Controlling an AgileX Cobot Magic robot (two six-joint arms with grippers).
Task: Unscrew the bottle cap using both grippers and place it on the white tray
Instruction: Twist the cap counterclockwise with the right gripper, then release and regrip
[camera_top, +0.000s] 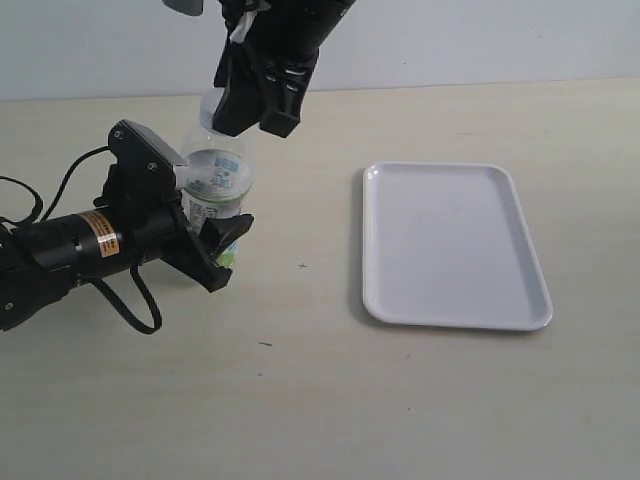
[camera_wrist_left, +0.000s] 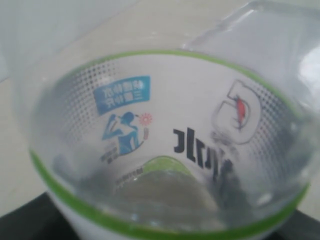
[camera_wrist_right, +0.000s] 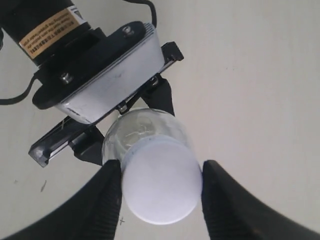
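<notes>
Bottle (camera_top: 218, 185): upright on the table (camera_top: 400, 400), left of centre; white label with a green band around the body, clear shoulder and neck rising under the upper arm.
Cap (camera_wrist_right: 160, 186): white, seated on the neck, not yet off; partly hidden in the outside view behind black fingers, plain to see from above.
Left gripper (camera_top: 212, 198): reaching in low from the left, lying sideways; fingers clamped on the bottle's labelled body, one on the far side and one on the near side.
Reason for that hold: likely to pin the bottle against spinning or tipping while the top is turned.
Right gripper (camera_top: 257, 112): reaching down from above; fingers narrowed onto the cap, one pad touching each side.
Reason for that hold: in line with the neck, judged the best way to twist about the bottle's own axis.
Tray (camera_top: 455, 245): white, flat on the table well to the right of the bottle, nothing on it; long side running near to far, probably set on the right arm's side for the drop-off.
Step in hand: both ends gripped, unscrewing judged about to start or under way; cannot tell how far the thread has turned.
Count: one bottle, one cap, one tray, two grippers, both occupied.
</notes>
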